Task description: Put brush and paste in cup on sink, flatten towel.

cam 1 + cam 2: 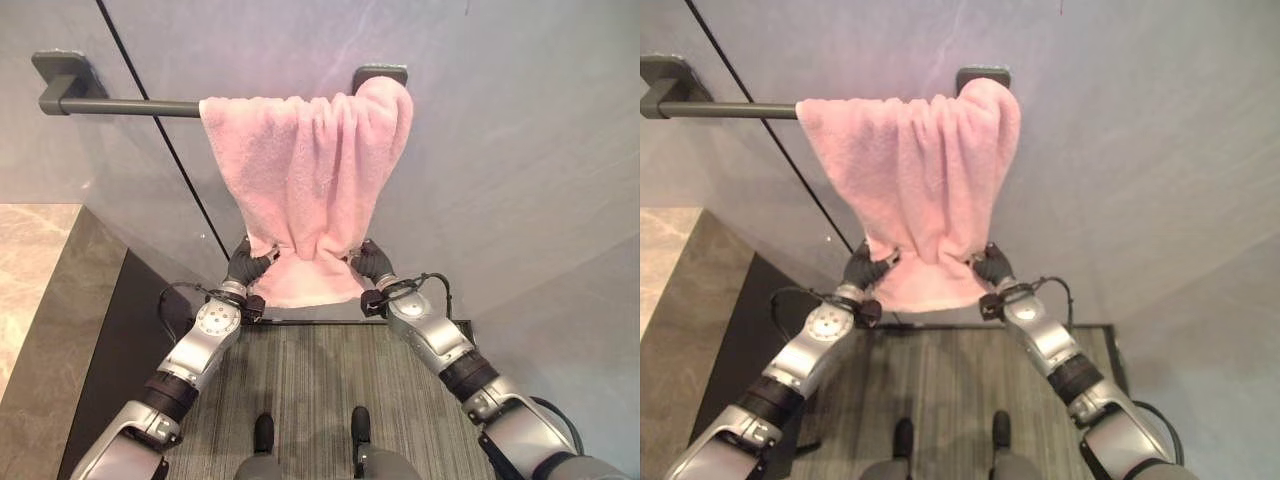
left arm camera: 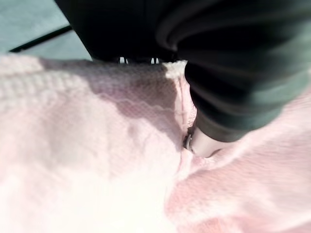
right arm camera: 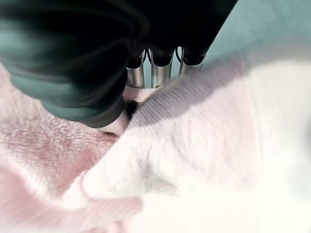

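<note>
Left hand | right hand: both buried in pink towel; fingers hidden, grip unclear | towel bunched on rail

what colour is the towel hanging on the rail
Plain pale pink towel, clearest in the left eye view.

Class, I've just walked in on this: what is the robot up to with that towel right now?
The robot is working on a pink towel that hangs bunched over a grey wall rail. Its left hand and right hand each pinch the towel low down, one at each side edge. The cloth is gathered into folds and narrows toward the hands, so it is not yet flat. A stone-patterned counter sits at the robot's left.
</note>
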Available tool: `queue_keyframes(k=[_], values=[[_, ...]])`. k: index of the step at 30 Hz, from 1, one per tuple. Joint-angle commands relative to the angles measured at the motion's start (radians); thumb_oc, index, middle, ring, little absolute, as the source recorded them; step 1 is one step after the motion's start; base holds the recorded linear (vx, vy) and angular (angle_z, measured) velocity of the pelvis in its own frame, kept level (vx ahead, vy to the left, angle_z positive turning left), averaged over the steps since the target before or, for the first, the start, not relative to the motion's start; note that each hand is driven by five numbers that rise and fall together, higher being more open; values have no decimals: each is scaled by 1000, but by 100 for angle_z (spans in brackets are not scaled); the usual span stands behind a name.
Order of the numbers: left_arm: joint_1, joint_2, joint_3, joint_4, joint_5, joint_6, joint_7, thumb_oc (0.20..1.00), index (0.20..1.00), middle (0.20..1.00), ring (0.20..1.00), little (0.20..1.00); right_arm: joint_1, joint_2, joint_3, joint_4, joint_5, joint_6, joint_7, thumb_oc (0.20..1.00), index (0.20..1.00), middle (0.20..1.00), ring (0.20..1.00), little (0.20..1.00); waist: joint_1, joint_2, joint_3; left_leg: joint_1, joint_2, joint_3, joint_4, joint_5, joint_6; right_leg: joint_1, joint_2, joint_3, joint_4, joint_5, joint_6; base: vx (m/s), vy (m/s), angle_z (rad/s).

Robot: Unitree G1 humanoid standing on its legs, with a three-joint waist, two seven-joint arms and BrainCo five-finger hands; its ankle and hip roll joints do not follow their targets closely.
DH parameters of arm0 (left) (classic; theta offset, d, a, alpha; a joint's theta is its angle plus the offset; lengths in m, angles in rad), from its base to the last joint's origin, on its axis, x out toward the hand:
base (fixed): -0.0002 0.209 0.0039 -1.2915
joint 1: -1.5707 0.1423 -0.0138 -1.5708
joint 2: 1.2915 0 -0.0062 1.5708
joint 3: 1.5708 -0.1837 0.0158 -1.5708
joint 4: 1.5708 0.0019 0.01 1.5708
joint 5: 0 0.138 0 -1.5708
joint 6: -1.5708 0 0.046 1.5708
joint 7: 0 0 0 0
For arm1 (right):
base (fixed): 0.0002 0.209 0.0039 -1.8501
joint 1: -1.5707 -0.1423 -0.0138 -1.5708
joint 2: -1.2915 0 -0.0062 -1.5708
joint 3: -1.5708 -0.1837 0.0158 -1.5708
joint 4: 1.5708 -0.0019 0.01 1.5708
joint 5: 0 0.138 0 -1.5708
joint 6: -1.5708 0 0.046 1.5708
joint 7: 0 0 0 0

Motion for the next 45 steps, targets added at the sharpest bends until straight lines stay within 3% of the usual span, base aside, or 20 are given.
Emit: queue_keyframes(k=[1,5,9,13,21,27,30,35,40,42,44,45], values=[[-18,36,40,-83,-12,-61,17,200,200,200,200,200,-11,-30,-72,-146,38,-89,34,200,200,200,200,200,5,-27,-56,-28,25,31,5,30,-43,54,-94,23,18,-32,96,0,0,0],[10,60,93,-201,30,-76,31,200,200,200,200,200,-2,-62,-96,-255,51,-118,51,200,200,200,200,200,5,-28,-64,-23,28,31,5,28,-47,63,-93,20,14,-36,98,0,0,0],[51,49,198,-373,117,-119,116,200,200,200,200,200,-21,-61,-99,-383,71,-166,63,200,200,200,200,200,18,-34,-75,-19,31,29,5,25,-54,75,-95,15,6,-38,100,-2,-4,1],[98,27,268,-449,154,-148,182,200,200,200,200,200,-66,-33,-54,-434,96,-187,69,200,200,200,200,200,37,-37,-82,-18,31,27,5,26,-58,82,-98,9,1,-38,99,0,0,0],[164,69,371,-513,272,-160,309,200,200,200,200,200,-183,-3,36,-439,89,-196,35,200,200,200,200,200,80,-44,-85,-19,27,16,5,29,-59,99,-103,-11,-1,-40,95,-3,-1,10],[226,51,356,-409,140,-151,270,200,200,200,200,200,-156,-35,57,-428,36,-163,49,200,200,200,200,200,87,-48,-81,-21,25,14,5,32,-56,98,-106,-19,0,-33,93,-10,6,9],[249,10,295,-259,66,-114,204,200,200,200,200,200,5,-63,7,-403,6,-135,73,200,200,200,200,200,65,-45,-77,-22,28,18,5,35,-51,91,-107,-12,2,-29,94,0,0,0],[258,-17,223,-11,120,-53,162,200,200,200,200,200,154,-48,-41,-291,-126,-99,56,200,200,200,200,200,38,-35,-80,-8,34,34,5,31,-45,87,-108,3,5,-27,96,4,10,-12],[258,-34,196,69,120,-49,156,200,200,200,200,200,174,-13,-37,-189,-168,-91,33,200,200,200,200,200,36,-26,-82,1,35,41,5,28,-42,87,-108,9,3,-28,97,1,2,-6],[255,-34,184,92,123,-50,156,200,200,200,200,200,169,18,-23,-131,-136,-88,29,347,347,347,347,347,40,-19,-83,4,36,40,5,29,-42,88,-108,13,0,-30,96,-1,-6,-9],[255,-33,182,98,124,-51,155,200,200,200,200,200,163,20,-17,-131,-143,-88,30,347,347,347,347,347,42,-17,-84,3,36,38,5,30,-42,88,-107,13,0,-30,96,1,-4,-4],[257,-33,184,102,124,-50,159,200,200,200,200,200,162,30,-10,-127,-128,-86,29,291,291,291,291,291,44,-16,-84,3,36,38,5,30,-43,88,-107,13,-1,-31,95,0,0,0]])
